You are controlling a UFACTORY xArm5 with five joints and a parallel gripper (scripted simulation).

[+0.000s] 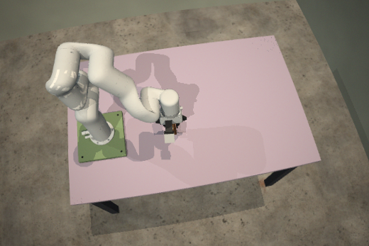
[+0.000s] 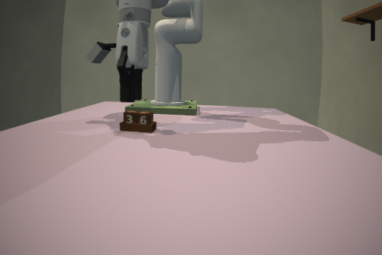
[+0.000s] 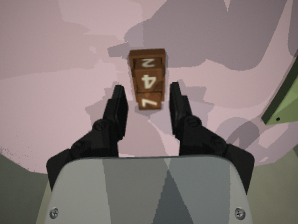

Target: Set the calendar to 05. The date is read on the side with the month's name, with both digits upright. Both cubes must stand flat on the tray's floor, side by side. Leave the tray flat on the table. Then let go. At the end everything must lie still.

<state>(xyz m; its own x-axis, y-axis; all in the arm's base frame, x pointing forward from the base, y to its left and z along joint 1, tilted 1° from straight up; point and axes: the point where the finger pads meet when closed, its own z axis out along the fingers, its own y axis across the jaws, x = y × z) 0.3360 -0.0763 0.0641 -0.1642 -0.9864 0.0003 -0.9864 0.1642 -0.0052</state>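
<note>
A small brown tray point(image 2: 137, 127) lies flat on the pink table and holds two brown cubes side by side. In the exterior view the left cube point(image 2: 129, 119) shows a 3 and the right cube point(image 2: 143, 119) shows a 6, both upright. My gripper point(image 2: 130, 98) hangs straight above the left cube, clear of it, with its fingers open and nothing between them. In the wrist view the cubes point(image 3: 148, 79) lie below and just beyond the open fingertips, with a 4 and a 7 on their upper faces. In the top view the wrist point(image 1: 170, 127) hides most of the tray.
The arm's green base plate point(image 2: 161, 108) sits just behind the tray, and it also shows in the top view point(image 1: 101, 141). A wooden wall shelf point(image 2: 364, 16) is high up at the right, away from the table.
</note>
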